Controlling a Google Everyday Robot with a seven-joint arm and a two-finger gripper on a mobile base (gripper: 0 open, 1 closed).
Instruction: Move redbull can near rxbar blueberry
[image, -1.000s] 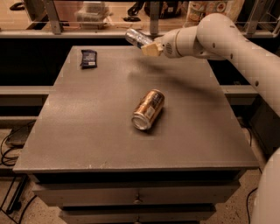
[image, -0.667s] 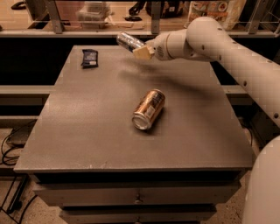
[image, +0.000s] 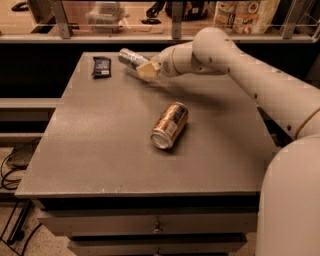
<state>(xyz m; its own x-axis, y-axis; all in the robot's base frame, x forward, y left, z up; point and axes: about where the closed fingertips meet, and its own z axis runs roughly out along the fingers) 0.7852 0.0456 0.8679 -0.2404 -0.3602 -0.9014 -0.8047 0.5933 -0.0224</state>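
The slim silver redbull can (image: 129, 57) is tilted, nearly on its side, at the far part of the grey table (image: 100, 150). My gripper (image: 145, 69) is opening at its right end. The rxbar blueberry (image: 101, 66), a small flat dark blue wrapper with a pale patch, lies at the far left of the table, a short way left of the can's free end. Can and bar are apart.
A fatter copper-gold can (image: 170, 125) lies on its side near the table's middle. My white arm (image: 240, 65) reaches in from the right. A shelf rail (image: 150, 36) with bags and boxes runs behind the table. Cables lie on the floor at left.
My gripper has carried the redbull can leftward along the table's far edge, closer to the rxbar blueberry. The copper-gold can has not moved.
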